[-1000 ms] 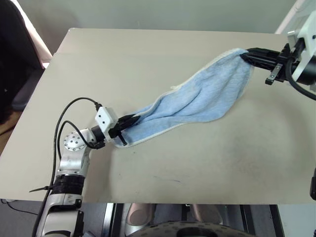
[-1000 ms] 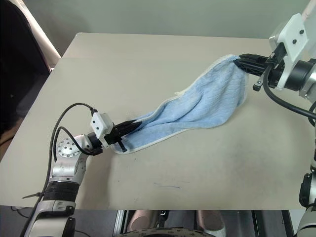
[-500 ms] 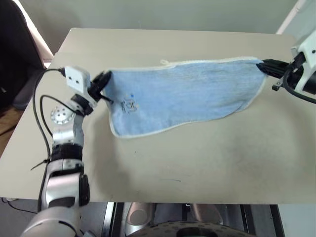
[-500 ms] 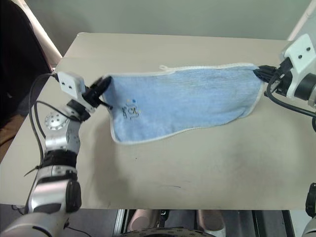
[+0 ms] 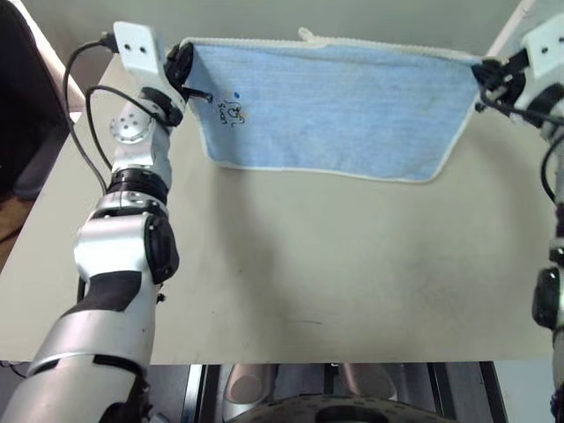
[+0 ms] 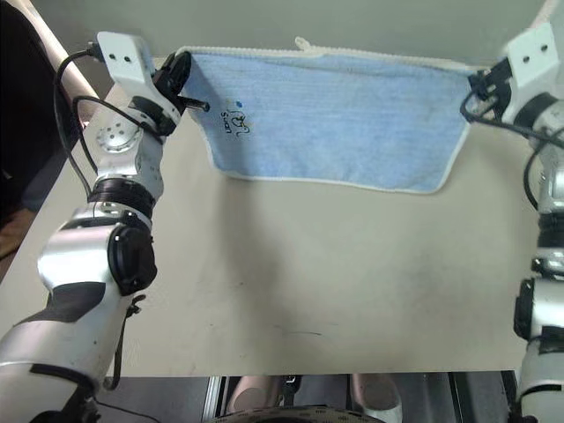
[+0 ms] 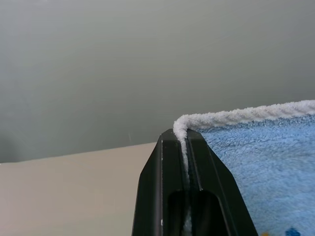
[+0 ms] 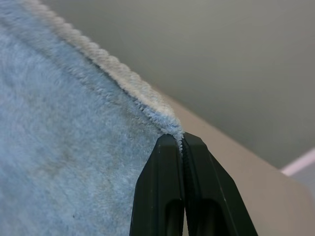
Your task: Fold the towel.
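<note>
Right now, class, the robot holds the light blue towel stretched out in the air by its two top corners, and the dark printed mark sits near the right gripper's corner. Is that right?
One detail is wrong. The dark printed mark sits near the left gripper's corner, not the right gripper's, as the left eye view shows. The towel is indeed held stretched out in the air by its two top corners.

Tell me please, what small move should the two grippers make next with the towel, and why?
Probably lower both hands together toward the far side of the table, so the hanging bottom edge touches down first. The towel hangs flat and stretched between the left gripper and the right gripper, each shut on a top corner, clear of the tabletop.
</note>
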You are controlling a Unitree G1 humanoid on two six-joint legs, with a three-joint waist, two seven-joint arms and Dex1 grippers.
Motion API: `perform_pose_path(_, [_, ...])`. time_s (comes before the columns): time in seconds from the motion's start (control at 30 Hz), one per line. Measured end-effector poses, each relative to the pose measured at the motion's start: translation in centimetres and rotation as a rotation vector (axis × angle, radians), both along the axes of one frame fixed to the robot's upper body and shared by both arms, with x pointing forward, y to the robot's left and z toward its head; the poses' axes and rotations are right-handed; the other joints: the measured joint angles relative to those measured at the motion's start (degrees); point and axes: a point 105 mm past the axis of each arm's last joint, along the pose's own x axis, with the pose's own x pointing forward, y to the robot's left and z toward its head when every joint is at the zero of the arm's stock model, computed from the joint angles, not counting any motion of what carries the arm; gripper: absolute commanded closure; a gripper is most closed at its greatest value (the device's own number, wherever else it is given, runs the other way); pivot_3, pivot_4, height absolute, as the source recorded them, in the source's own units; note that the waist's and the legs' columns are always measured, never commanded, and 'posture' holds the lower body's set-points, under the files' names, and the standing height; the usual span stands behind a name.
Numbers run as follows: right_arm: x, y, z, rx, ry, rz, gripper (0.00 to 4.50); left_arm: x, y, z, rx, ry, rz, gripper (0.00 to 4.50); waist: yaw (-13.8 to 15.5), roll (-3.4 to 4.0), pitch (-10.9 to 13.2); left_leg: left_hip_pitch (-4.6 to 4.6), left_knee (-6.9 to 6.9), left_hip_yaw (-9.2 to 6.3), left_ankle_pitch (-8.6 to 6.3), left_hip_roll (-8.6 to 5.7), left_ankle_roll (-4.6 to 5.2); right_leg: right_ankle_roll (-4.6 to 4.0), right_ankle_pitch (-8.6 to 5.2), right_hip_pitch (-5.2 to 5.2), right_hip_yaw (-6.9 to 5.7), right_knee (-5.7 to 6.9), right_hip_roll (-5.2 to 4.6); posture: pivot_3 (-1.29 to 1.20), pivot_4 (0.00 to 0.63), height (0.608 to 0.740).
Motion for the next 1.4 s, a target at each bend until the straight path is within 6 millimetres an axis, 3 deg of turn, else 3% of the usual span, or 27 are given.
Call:
perform_pose_path(0.13, [1.4,-0.7,2.0,0.040,-0.103,-0.074,4.50,0.1,-1.0,3.7,0.009,-0.071,0.006,4.46,0.33,0.02,0.01,-0.74,0.03,0.00,0.20,0.01,-0.05,0.00,0.05,-0.68,-0.01,-0.06,-0.03,0.00,0.150,0.740])
perform_pose_path(0.23, [1.6,-1.0,3.0,0.058,-0.147,-0.082,4.50,-0.1,-1.3,5.3,0.032,-0.105,0.006,4.46,0.52,0.01,0.00,-1.21,-0.01,0.04,0.43,0.04,-0.45,0.00,0.04,-1.11,-0.06,-0.14,-0.06,0.00,0.150,0.740])
perform_pose_path(0.37, [0.8,-1.8,1.8,0.046,-0.140,-0.051,4.50,-0.4,-1.5,5.4,0.051,-0.110,-0.049,4.46,0.72,0.02,0.01,-1.58,-0.06,0.08,0.46,0.04,-0.65,0.03,0.02,-1.34,-0.11,-0.18,-0.08,0.00,0.150,0.740])
perform_pose_path(0.43, [-0.3,-2.5,0.0,0.028,-0.101,-0.016,4.50,-0.7,-1.4,4.9,0.068,-0.103,-0.117,4.46,0.95,0.03,0.01,-1.65,0.00,0.06,0.40,0.04,-0.67,0.11,-0.02,-1.36,-0.11,-0.19,-0.12,0.00,0.150,0.740])
perform_pose_path(0.57, [-2.9,-3.3,-2.9,0.022,-0.008,0.023,4.50,-1.3,-1.7,2.0,0.108,-0.046,-0.255,4.46,0.96,0.06,0.03,-1.66,0.00,0.22,0.36,-0.02,-0.64,0.18,-0.07,-1.37,-0.09,-0.18,-0.11,0.00,0.150,0.740])
perform_pose_path(0.73, [-7.2,-3.9,-5.5,0.051,0.113,0.061,4.50,-3.1,-0.9,-4.5,0.161,0.125,-0.460,4.46,0.79,0.06,0.03,-1.58,0.28,0.24,0.36,0.04,-0.65,0.17,-0.10,-1.35,-0.04,-0.05,-0.05,0.00,0.150,0.740])
perform_pose_path(0.83, [-9.4,-3.7,-6.1,0.074,0.173,0.088,4.50,-4.0,-0.2,-5.4,0.164,0.166,-0.539,4.46,0.72,0.05,0.04,-1.48,0.45,0.24,0.14,0.06,0.00,0.15,0.02,-1.24,-0.06,0.10,-0.03,0.00,0.150,0.740])
perform_pose_path(0.97, [-12.7,-2.7,-8.1,0.065,0.296,0.158,4.50,-5.7,1.3,-6.1,0.204,0.223,-0.628,4.46,0.52,0.04,0.03,-0.77,0.47,0.24,0.05,0.06,0.17,0.10,0.08,-0.50,-0.07,0.03,-0.01,0.00,0.150,0.740])
perform_pose_path(1.17, [-15.9,-2.1,-10.7,0.059,0.452,0.222,4.50,-8.3,2.7,-9.5,0.211,0.424,-0.759,4.46,0.49,0.04,0.03,-0.51,0.99,0.10,0.25,0.00,0.40,-0.25,0.30,0.01,0.02,0.01,0.04,0.00,0.150,0.740])
perform_pose_path(1.3, [-17.8,-1.1,-12.3,0.050,0.540,0.293,4.50,-9.8,4.0,-11.0,0.270,0.548,-0.774,4.46,0.48,0.03,0.02,-0.17,1.01,0.08,0.29,-0.05,0.42,0.21,0.12,0.32,0.03,0.00,0.02,0.00,0.150,0.740])
perform_pose_path(1.4, [-19.3,-1.0,-13.2,0.037,0.593,0.325,4.50,-12.1,4.8,-13.5,0.301,0.652,-0.801,4.46,0.33,0.05,-0.03,-0.08,0.93,0.08,0.24,-0.04,0.33,0.30,-0.03,0.35,0.04,0.00,0.05,0.00,0.150,0.740])
